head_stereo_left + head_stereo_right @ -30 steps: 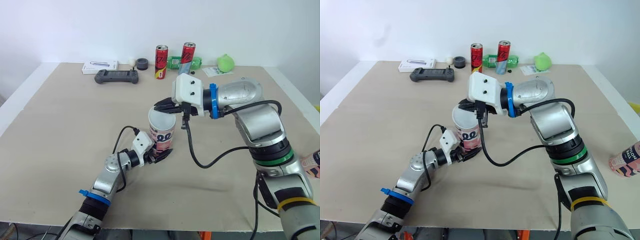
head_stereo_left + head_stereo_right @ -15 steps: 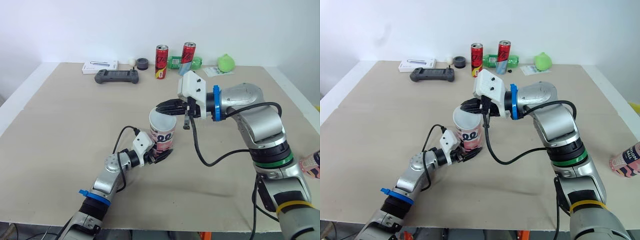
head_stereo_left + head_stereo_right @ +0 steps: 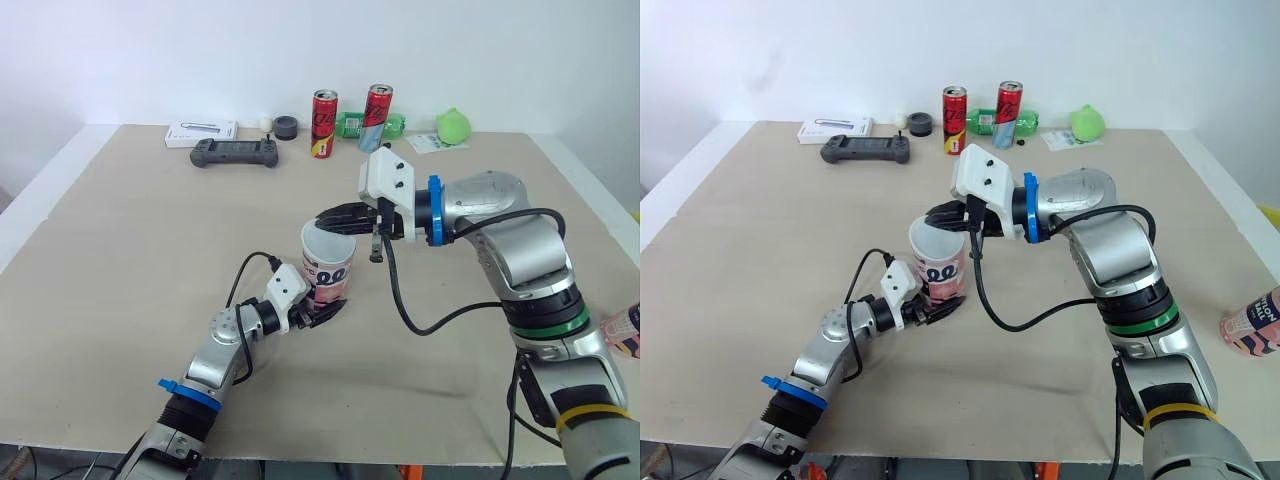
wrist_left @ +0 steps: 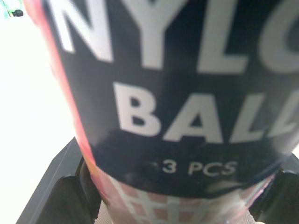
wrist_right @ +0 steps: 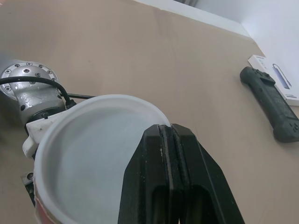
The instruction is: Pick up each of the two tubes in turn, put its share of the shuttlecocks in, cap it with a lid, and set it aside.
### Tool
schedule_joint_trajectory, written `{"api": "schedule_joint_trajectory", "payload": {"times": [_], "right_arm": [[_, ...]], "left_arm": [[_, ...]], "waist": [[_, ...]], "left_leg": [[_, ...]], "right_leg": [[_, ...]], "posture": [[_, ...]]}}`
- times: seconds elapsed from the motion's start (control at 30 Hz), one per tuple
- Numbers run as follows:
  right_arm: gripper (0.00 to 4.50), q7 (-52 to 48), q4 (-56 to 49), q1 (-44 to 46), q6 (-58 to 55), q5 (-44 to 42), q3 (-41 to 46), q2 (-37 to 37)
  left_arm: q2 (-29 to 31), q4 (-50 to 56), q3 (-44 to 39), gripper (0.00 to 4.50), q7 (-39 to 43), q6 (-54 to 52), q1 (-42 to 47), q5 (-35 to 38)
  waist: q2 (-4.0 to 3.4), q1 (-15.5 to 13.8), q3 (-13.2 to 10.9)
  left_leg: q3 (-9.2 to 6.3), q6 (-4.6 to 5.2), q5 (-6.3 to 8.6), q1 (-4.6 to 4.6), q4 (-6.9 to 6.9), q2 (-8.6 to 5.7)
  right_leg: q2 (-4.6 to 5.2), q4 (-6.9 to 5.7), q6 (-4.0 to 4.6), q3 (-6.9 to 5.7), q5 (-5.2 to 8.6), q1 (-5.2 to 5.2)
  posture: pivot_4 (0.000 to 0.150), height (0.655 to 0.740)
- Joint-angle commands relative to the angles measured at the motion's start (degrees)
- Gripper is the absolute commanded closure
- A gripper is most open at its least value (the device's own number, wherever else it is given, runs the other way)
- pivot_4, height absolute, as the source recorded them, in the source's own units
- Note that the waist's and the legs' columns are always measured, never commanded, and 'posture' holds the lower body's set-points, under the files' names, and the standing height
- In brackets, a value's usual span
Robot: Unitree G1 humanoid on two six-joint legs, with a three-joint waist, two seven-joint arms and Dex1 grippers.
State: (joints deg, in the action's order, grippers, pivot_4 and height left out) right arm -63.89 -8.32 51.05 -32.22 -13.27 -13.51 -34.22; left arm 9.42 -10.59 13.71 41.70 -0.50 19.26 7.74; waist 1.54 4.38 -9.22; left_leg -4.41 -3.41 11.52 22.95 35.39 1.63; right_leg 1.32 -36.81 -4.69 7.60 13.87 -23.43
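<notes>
Lid (image 5: 93,158) looks on the tube (image 3: 327,272) your left hand (image 3: 320,313) clamps, right hand (image 3: 330,217) pressed together at its rim; set-aside's not done.

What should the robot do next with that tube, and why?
Probably draw the right gripper back, clear of the tube. A white lid already seems to sit on top, that gripper is shut at its rim, and the left gripper holds the tube's base, so it could then be set aside.
</notes>
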Motion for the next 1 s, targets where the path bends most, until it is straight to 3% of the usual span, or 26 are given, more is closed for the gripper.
{"api": "schedule_joint_trajectory", "payload": {"times": [0.03, 0.47, 0.8, 1.0], "right_arm": [[4.43, -1.66, -1.15, -0.45, 0.83, 0.17, -1.03, -1.38], [4.43, -1.1, -0.01, 0.94, 3.46, 1.22, -1.09, -1.15], [4.43, -1.5, 1.37, 1.34, 1.13, -4.74, 3.09, 0.9], [4.43, -1.71, 2.81, 2.09, 3.36, -3.71, 2.65, 0.02]], "left_arm": [[0.29, -1.5, 0.08, 1.25, -0.46, -1.99, -0.92, -0.41], [0.17, -1.94, 0.04, 1.25, -0.53, -1.74, -0.61, -0.43], [-0.06, -1.9, -0.1, 1.25, 0.01, -1.75, -0.81, 0.29], [-0.03, -1.94, -0.25, 1.25, 0.05, -1.88, -0.75, 0.39]], "waist": [[0.0, 0.0, 0.0], [0.0, 0.0, 0.0], [0.0, 0.0, -0.01], [0.0, -0.01, -0.01]], "left_leg": [[0.0, 0.0, 0.0, 0.0, 0.0, 0.0], [-0.02, 0.0, 0.0, 0.02, 0.0, -0.01], [-0.03, 0.0, 0.0, 0.04, 0.01, -0.01], [-0.05, 0.0, 0.0, 0.04, 0.01, -0.01]], "right_leg": [[0.0, 0.0, 0.0, 0.0, 0.0, 0.0], [0.0, 0.0, -0.01, -0.01, 0.01, -0.01], [0.0, 0.0, -0.03, -0.01, 0.0, -0.01], [-0.01, 0.0, -0.02, -0.03, 0.0, -0.01]], "posture": [[0.15, 0.74], [0.15, 0.74], [0.15, 0.74], [0.15, 0.74]]}}
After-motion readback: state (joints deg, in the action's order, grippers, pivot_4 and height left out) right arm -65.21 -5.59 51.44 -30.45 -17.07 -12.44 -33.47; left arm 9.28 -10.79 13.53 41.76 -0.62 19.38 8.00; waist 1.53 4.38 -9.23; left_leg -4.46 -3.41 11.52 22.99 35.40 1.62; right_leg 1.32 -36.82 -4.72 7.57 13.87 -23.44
